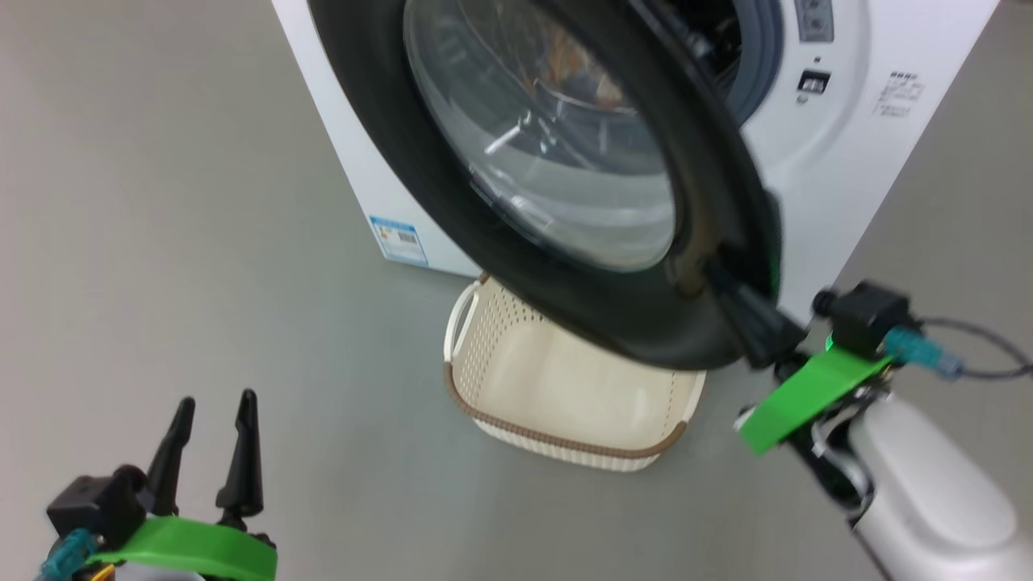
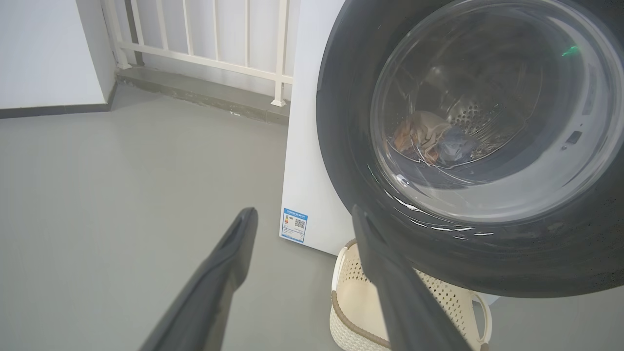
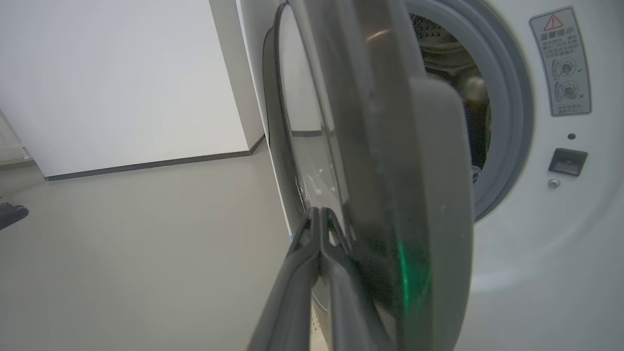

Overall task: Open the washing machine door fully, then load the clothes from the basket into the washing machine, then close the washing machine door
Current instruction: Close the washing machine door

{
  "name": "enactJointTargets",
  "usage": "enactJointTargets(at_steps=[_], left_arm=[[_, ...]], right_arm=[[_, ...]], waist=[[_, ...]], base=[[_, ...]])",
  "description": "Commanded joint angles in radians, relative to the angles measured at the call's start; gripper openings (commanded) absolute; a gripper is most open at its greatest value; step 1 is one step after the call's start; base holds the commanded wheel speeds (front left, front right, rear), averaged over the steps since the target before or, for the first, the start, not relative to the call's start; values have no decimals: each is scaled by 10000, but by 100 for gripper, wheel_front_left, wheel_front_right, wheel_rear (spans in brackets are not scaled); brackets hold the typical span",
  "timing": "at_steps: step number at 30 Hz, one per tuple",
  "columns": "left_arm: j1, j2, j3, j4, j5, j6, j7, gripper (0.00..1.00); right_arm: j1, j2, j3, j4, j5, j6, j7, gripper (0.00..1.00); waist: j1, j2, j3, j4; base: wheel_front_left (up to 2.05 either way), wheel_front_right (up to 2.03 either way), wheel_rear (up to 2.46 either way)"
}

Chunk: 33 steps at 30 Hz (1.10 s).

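Observation:
The washing machine (image 1: 839,177) stands with its glossy black door (image 1: 565,290) swung partly open above the basket. Behind the door's glass, in the steel drum, lie the clothes (image 2: 429,139), a small orange, cream and blue heap. The cream basket (image 1: 565,379) sits on the floor under the door with nothing in it. My right gripper (image 1: 714,270) is shut, its fingertips (image 3: 319,214) pressed against the outer face of the door (image 3: 390,170) near its free edge. My left gripper (image 1: 214,411) hangs open at the lower left, well clear of the basket (image 2: 341,312) and the door (image 2: 351,146).
Grey floor spreads to the left of the machine. A white railing (image 2: 214,63) and a white wall stand behind it. The door's latch socket (image 3: 568,161) sits on the machine's front panel. A dark fingertip of my left gripper shows at the far left edge.

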Motion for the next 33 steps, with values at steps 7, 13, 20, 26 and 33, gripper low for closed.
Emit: enactJointTargets(at_steps=[7, 13, 20, 26, 33], left_arm=[[-919, 370, 216, -398, -227, -25, -65, 100], [-1239, 385, 171, -444, -336, -25, -65, 100], [-1416, 392, 173, -474, -389, -25, -65, 100], [-1562, 375, 115, -485, -425, -25, -65, 100], [-1657, 373, 85, -421, -458, -25, -65, 100]], right_arm=[[-1700, -611, -621, 429, -156, 12, -121, 0], [-2766, -917, -1118, 1060, -360, 12, -121, 0], [-3924, -1069, -1555, 1667, -650, 12, -121, 0], [-4904, -1102, -2005, 2362, -1099, 12, -122, 0], [-5520, -886, -2152, 3033, -1540, 12, -122, 0]], waist=[[0, 0, 1518, 200], [0, 0, 2153, 320], [0, 0, 2515, 365], [0, 0, 2720, 382], [0, 0, 2758, 394]], base=[[0, 0, 0], [0, 0, 0], [0, 0, 0], [0, 0, 0], [0, 0, 0]])
